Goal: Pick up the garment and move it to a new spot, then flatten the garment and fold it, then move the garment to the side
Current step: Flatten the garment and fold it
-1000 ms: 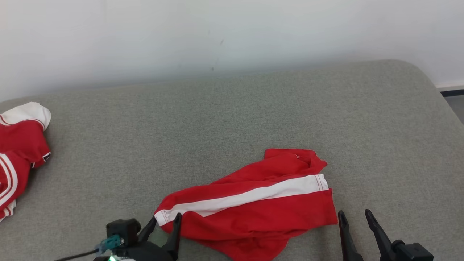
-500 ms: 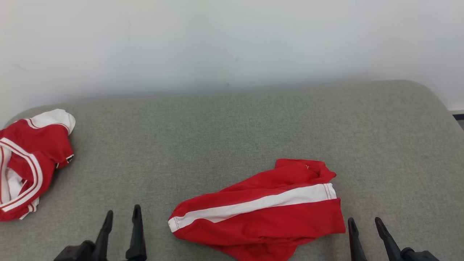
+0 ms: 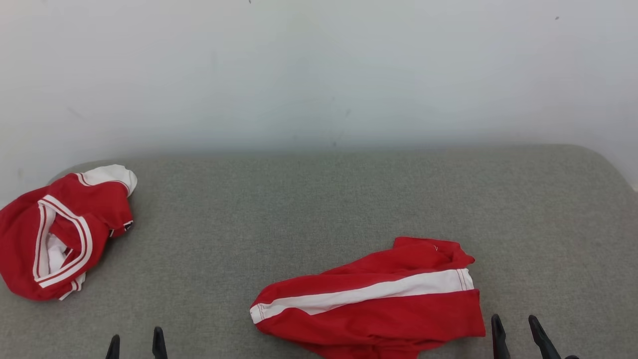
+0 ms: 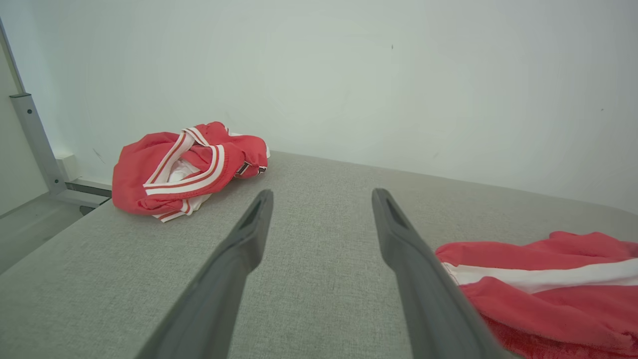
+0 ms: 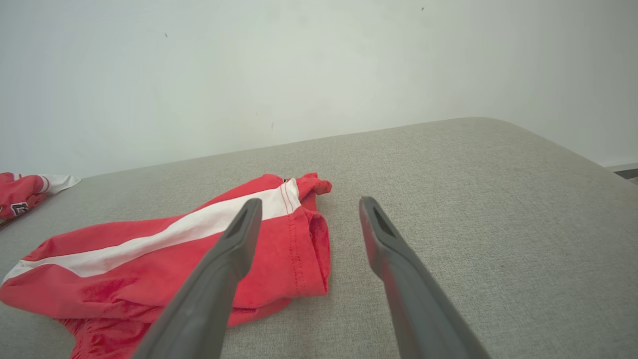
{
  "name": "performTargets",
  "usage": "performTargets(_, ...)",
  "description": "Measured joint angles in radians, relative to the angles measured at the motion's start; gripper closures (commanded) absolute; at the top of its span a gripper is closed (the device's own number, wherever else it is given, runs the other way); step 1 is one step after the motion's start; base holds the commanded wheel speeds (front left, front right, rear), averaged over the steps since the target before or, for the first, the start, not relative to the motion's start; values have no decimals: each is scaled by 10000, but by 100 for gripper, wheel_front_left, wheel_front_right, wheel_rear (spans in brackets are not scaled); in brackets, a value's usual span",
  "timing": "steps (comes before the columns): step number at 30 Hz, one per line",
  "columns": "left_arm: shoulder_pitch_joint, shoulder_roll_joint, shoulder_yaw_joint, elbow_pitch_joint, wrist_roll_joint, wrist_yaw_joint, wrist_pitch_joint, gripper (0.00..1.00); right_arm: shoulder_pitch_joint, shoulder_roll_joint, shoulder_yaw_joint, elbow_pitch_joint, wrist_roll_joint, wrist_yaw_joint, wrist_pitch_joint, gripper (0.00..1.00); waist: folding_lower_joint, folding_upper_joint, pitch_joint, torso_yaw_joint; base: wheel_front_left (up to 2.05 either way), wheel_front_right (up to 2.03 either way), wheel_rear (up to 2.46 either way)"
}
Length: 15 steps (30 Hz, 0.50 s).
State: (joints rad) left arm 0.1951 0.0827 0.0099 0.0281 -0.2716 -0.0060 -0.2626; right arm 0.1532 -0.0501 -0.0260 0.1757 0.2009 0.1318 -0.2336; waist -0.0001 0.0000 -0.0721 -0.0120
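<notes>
1. Grippers sit low at the bottom edge of head view: left gripper (image 3: pixel 135 343) at lower left w/ only its tips showing, right gripper (image 3: pixel 514 324) at lower right, tips pointing up-frame.
2. Both sets of fingers are spread wide and empty, no cloth held.
3. Left wrist view: the fingers aim along the surface toward the back. The striped cloth lies at lower right of that frame, just beside one finger.
4. Right wrist view: the fingers point the same way, w/ the striped cloth's hemmed end under the left one in frame; can't tell if touching.
5. Red garment (image 3: pixel 379 304): soft fabric w/ one broad white stripe running lengthwise, roughly folded into a long lumpy band. It lies bottom centre-right of head view, just left of the right gripper. Its top right corner is bunched.
6. Other item: second garment (image 3: pixel 55 239), red w/ white trim bands, a crumpled heap at mid-left, well apart from the first.
7. Grey table top: woven fabric covering, flat, w/ a rounded corner at upper right.
8. Pale wall (image 3: pixel 319 75): matte, w/ a few small marks.
</notes>
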Motion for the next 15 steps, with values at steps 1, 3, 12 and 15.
performTargets(1, 81, -54, 102, 6, 171, -134, 0, 0, 33, 0, -17, 17, -2, 0, -13, 0, 0, 0, -55, 31, 0, 0, 0)
performTargets(3, 237, -125, 247, 58, 454, -355, 0, 0, 123, 0, -29, 42, -8, 0, -42, 0, 0, 0, -155, 85, 0, 0, 0)
performTargets(12, 522, -280, 554, 474, 997, -823, 0, 0, 435, 0, -33, 144, -205, 0, -46, 0, 0, 0, -420, 196, 0, 0, 0)
performTargets(15, 520, -293, 556, 642, 1106, -911, 0, 0, 462, 0, 19, 140, -276, 0, -44, 0, 1, 0, -408, 191, 0, 0, 0)
